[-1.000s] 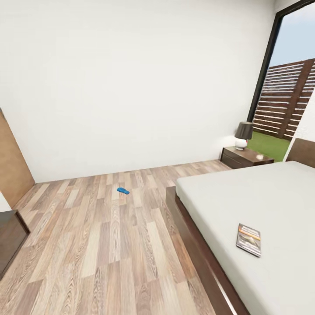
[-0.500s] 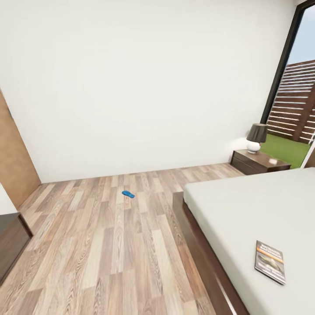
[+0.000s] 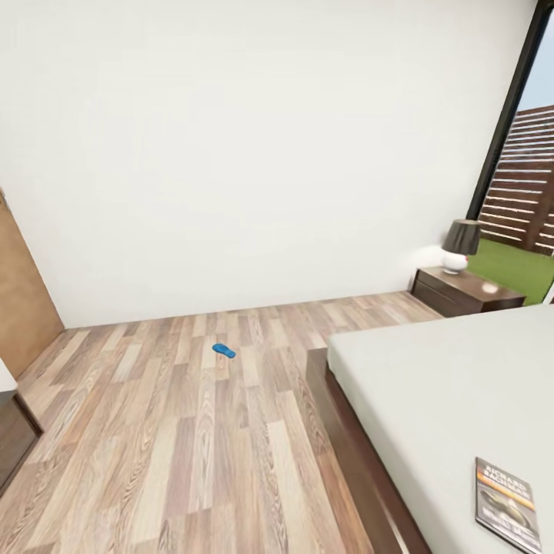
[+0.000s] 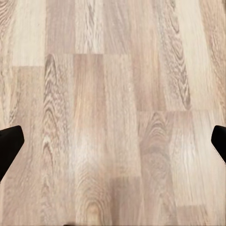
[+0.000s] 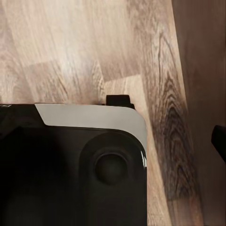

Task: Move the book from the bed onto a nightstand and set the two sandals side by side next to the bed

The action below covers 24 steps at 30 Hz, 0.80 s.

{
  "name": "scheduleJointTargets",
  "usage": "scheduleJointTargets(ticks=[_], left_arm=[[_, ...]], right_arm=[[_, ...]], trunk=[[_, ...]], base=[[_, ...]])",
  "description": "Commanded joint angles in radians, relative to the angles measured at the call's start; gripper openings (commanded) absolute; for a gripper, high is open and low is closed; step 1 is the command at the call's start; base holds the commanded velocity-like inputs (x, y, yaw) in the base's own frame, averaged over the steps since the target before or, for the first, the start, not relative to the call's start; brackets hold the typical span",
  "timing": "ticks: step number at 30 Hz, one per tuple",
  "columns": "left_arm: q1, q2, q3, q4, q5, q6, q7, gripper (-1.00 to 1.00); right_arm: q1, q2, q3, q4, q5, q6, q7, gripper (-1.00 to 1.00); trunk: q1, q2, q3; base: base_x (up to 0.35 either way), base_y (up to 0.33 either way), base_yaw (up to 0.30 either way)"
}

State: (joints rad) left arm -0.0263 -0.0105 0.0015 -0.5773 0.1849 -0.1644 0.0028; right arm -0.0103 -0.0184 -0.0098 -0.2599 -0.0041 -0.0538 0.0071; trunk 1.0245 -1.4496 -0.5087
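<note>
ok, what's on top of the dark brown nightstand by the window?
On the dark brown wooden nightstand stands a lamp with a dark shade and white round base, plus a small pale spot too blurred to identify. Its top behind the lamp is hidden.

The only lettering stands on the cover of the book, which lies on the bed at the near right of the head view. Across the top of the dark cover run two short lines of capitals, orange and white; they are too small and blurred to read with any certainty.
</note>
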Motion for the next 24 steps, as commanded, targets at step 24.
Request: scheduleJointTargets(ticks=[24], left_arm=[[-0.001, 0.000, 0.000, 0.001, 0.005, -0.003, 0.000, 1.00]], right_arm=[[0.000, 0.000, -0.001, 0.001, 0.000, -0.004, 0.001, 1.00]], trunk=[[0.001, 0.000, -0.001]], base=[[0.093, 0.000, 0.270]])
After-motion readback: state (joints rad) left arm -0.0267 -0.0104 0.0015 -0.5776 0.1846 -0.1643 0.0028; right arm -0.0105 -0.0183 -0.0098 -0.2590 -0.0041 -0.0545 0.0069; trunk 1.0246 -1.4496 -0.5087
